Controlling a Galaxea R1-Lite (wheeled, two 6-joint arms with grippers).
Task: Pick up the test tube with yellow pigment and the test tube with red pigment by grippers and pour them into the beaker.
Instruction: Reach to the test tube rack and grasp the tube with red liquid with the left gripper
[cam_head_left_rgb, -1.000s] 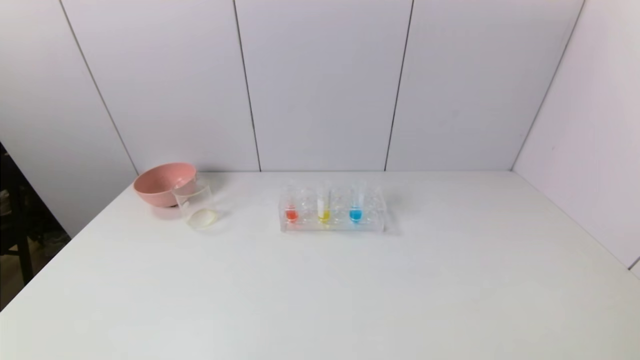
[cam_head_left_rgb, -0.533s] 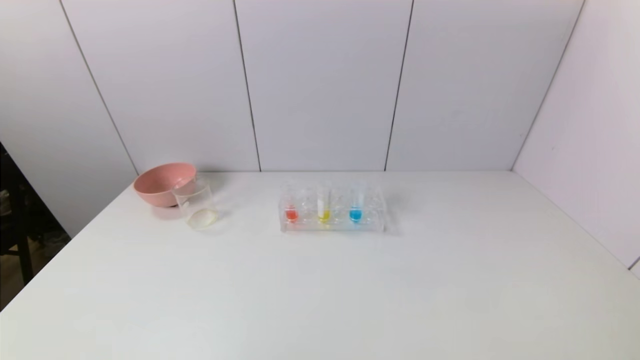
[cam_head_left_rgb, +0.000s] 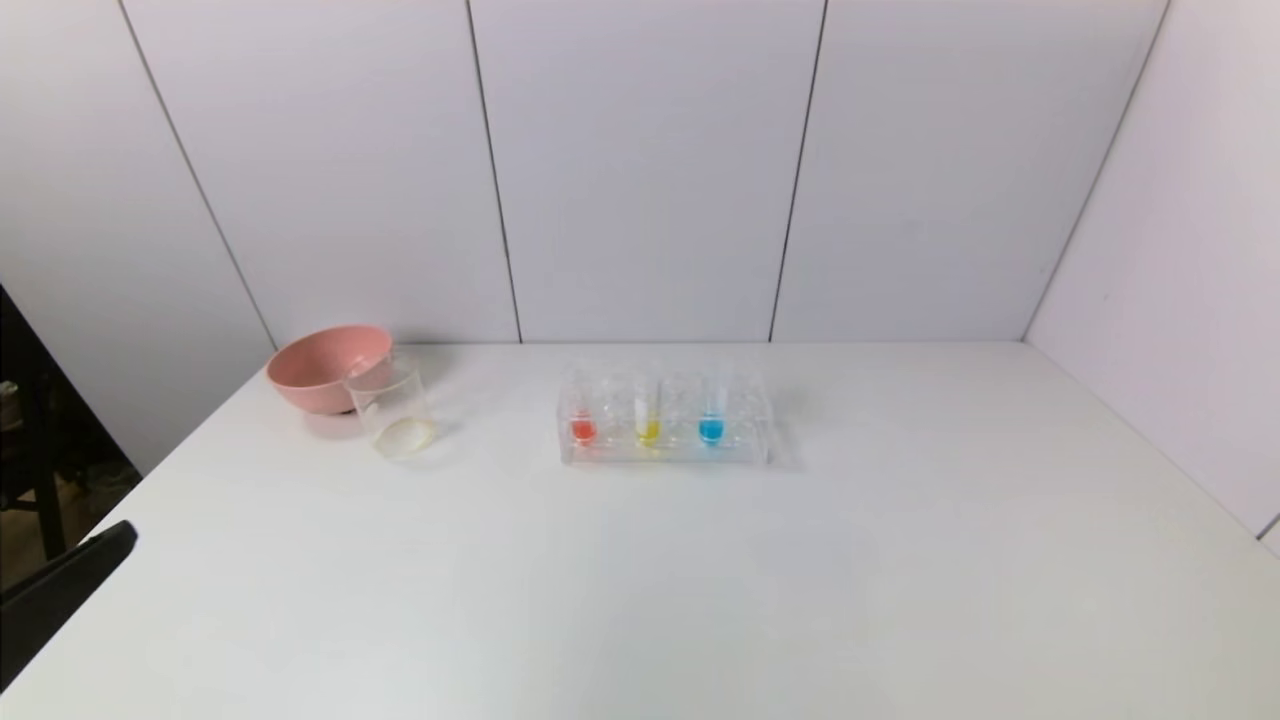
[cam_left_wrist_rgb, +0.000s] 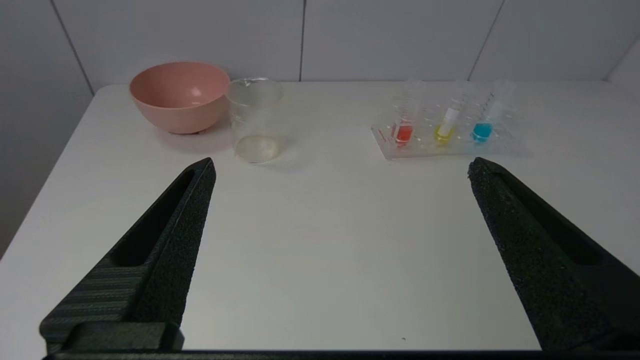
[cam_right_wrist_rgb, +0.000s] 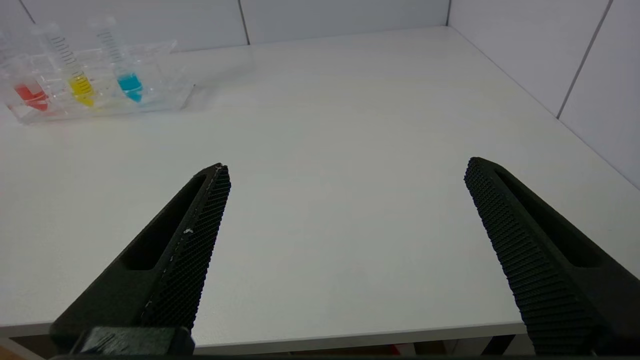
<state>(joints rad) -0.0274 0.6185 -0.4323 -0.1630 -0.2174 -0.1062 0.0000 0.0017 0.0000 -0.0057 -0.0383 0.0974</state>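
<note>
The red test tube (cam_head_left_rgb: 582, 420), the yellow test tube (cam_head_left_rgb: 647, 418) and a blue tube (cam_head_left_rgb: 711, 418) stand upright in a clear rack (cam_head_left_rgb: 745, 445) at the table's middle back. The empty clear beaker (cam_head_left_rgb: 392, 408) stands to the rack's left. My left gripper (cam_left_wrist_rgb: 340, 167) is open and empty above the table's near left part; one finger (cam_head_left_rgb: 70, 585) shows at the head view's left edge. My right gripper (cam_right_wrist_rgb: 347, 167) is open and empty at the table's near edge, out of the head view. The tubes also show in the left wrist view (cam_left_wrist_rgb: 404, 117) and the right wrist view (cam_right_wrist_rgb: 77, 80).
A pink bowl (cam_head_left_rgb: 325, 365) stands just behind the beaker at the back left. The white table (cam_head_left_rgb: 700, 580) meets wall panels at the back and right. Dark furniture shows past the table's left edge.
A finger of my left gripper has come into the head view at its lower left edge. The tubes, the beaker and the bowl have not moved.
</note>
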